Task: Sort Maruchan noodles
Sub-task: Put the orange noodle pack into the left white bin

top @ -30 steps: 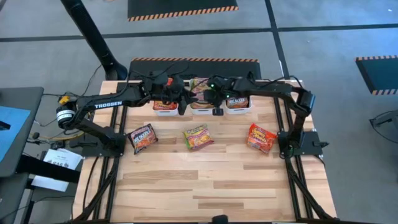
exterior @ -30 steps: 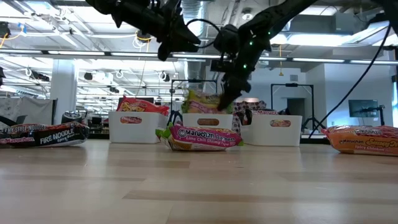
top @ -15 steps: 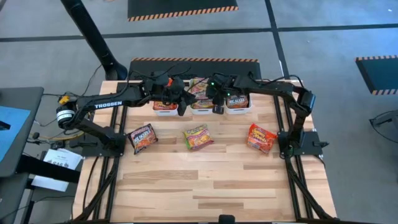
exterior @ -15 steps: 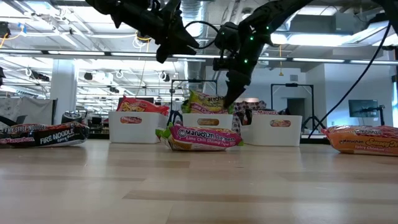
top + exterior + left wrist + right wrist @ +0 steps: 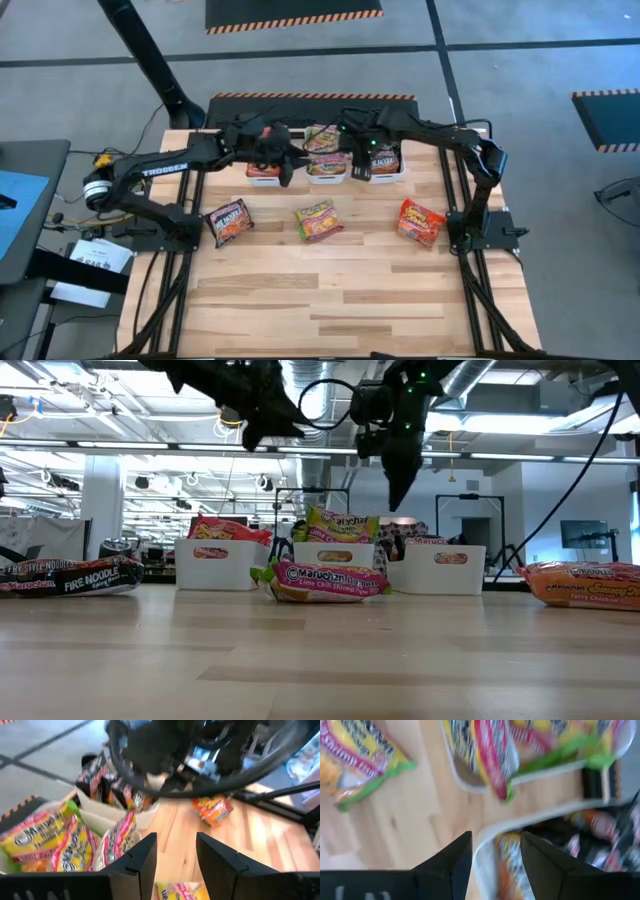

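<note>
Three white bins stand in a row at the table's far side: left point(image 5: 264, 176), middle point(image 5: 326, 176), right point(image 5: 384, 176), each holding Maruchan noodle packets. A green-yellow packet point(image 5: 340, 525) stands on edge in the middle bin. On the bare table lie a black packet point(image 5: 229, 221), a green-yellow packet point(image 5: 318, 220) and a red-orange packet point(image 5: 421, 221). My right gripper point(image 5: 398, 495) hangs open, pointing down, high above the gap between the middle and right bins, with nothing in its fingers point(image 5: 495, 837). My left gripper point(image 5: 176, 840) hovers open and unloaded above the left and middle bins.
Both arms reach over the bin row from either side, and cables loop between them point(image 5: 330, 400). The near half of the wooden table point(image 5: 330, 300) carries no objects. Black frame rails run along the table's left and right edges.
My right gripper has opened, let go of the green-yellow packet at the middle bin, and risen well above the bins. The packet stays standing in the middle bin.
</note>
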`<move>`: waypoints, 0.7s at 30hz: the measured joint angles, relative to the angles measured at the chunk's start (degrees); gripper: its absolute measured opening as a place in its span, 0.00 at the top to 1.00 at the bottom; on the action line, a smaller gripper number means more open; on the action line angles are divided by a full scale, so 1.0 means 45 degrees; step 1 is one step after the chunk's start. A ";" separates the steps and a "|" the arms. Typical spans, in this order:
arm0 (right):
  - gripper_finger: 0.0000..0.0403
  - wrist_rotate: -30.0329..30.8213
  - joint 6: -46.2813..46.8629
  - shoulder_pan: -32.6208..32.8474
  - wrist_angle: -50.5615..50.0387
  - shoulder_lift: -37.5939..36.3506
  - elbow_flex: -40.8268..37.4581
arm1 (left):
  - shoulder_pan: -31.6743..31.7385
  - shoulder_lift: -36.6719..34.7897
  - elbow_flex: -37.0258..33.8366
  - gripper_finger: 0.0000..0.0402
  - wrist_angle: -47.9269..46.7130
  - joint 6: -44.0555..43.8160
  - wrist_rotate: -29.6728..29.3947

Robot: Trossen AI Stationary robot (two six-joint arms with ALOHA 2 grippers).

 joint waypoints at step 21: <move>0.52 -0.0763 0.5169 0.1787 -0.6081 -0.0593 -0.0357 | 0.0000 -0.3122 0.0000 0.69 -0.2143 0.0539 -0.1710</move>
